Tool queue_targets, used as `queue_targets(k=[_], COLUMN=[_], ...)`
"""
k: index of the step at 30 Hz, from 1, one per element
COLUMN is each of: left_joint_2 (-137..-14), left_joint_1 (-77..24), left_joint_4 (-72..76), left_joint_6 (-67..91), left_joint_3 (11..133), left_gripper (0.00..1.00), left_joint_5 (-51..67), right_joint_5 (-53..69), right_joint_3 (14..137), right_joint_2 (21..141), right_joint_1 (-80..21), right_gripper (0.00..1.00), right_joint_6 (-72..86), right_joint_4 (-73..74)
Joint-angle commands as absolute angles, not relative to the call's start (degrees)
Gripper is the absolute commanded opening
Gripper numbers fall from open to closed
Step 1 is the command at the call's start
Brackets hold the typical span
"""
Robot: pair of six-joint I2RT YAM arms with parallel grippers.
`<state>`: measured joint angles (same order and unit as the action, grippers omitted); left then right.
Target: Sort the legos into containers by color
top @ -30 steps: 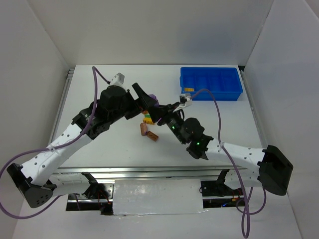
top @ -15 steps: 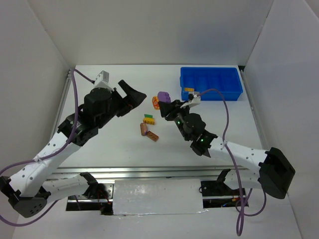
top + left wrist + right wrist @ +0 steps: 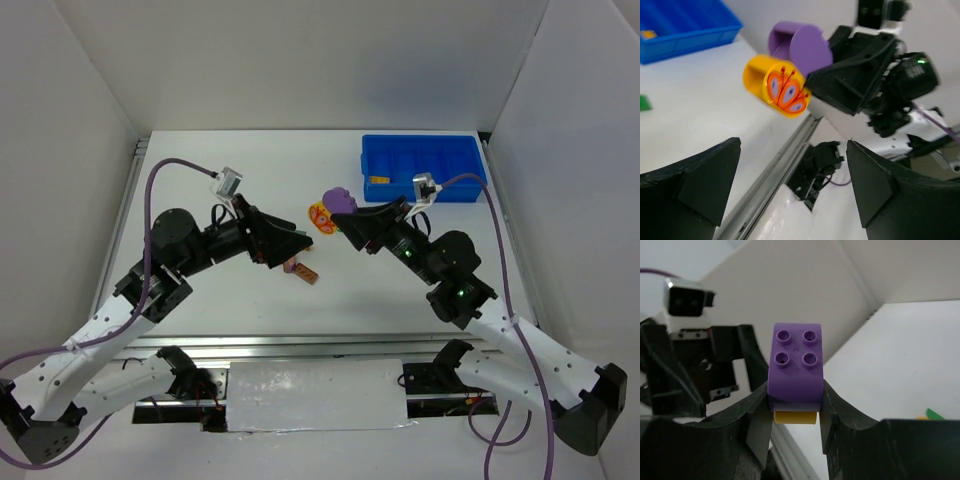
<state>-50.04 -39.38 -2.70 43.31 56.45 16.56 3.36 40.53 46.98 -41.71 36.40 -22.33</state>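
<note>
Legos: the brown ones (image 3: 305, 274) lie nearest, by your spread, empty left gripper (image 3: 792, 150). Your right gripper (image 3: 795, 390) pinches the purple one (image 3: 796, 365), with a yellow piece (image 3: 782, 90) stuck on. Best pull them apart first, then carry purple to the tray (image 3: 465, 188) at 1 o'clock.

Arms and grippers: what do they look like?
Left arm and right arm: white lower links, black joints. Left gripper and right gripper: black wedge-shaped fingers. A purple cable loops along each arm. Green lights glow on the right arm.
</note>
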Motion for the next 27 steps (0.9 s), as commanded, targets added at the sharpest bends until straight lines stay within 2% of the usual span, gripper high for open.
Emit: queue_targets(k=[1, 4, 11, 17, 22, 26, 27], left_joint_2=[-49.2, -49.5, -49.7, -50.2, -51.0, -50.7, -50.5], left_joint_1=[-38.8, -38.8, -38.8, -38.8, -38.9, -38.8, -38.8], left_joint_4=[12.2, 19.0, 9.9, 11.2, 12.8, 10.9, 9.2], left_joint_6=[44.6, 47.5, 43.5, 43.1, 43.2, 41.8, 40.7], left_joint_3=[54.2, 52.7, 55.4, 55.1, 54.7, 55.3, 55.8], left_gripper=[0.99, 1.00, 0.99, 0.95, 0.86, 0.89, 0.98], left_joint_5=[26.7, 30.9, 26.7, 26.6, 27.5, 26.6, 26.5], right_joint_5=[15.5, 19.9, 19.9, 27.8, 28.3, 26.9, 26.2], right_joint_3=[41.7, 41.6, 42.3, 43.7, 43.6, 45.1, 45.4], right_joint_2=[47.3, 48.9, 48.0, 52.9, 53.3, 52.5, 51.9], right_joint_1=[-41.4, -41.2, -41.2, -41.3, -41.2, -41.2, -41.2], right_gripper=[0.00, 0.00, 0.00, 0.00, 0.00, 0.00, 0.00], right_joint_6=[38.0, 40.1, 41.8, 44.3, 46.5, 44.5, 42.6], right_joint_4=[-26.2, -30.0, -31.9, -37.1, -38.8, -33.8, -32.1])
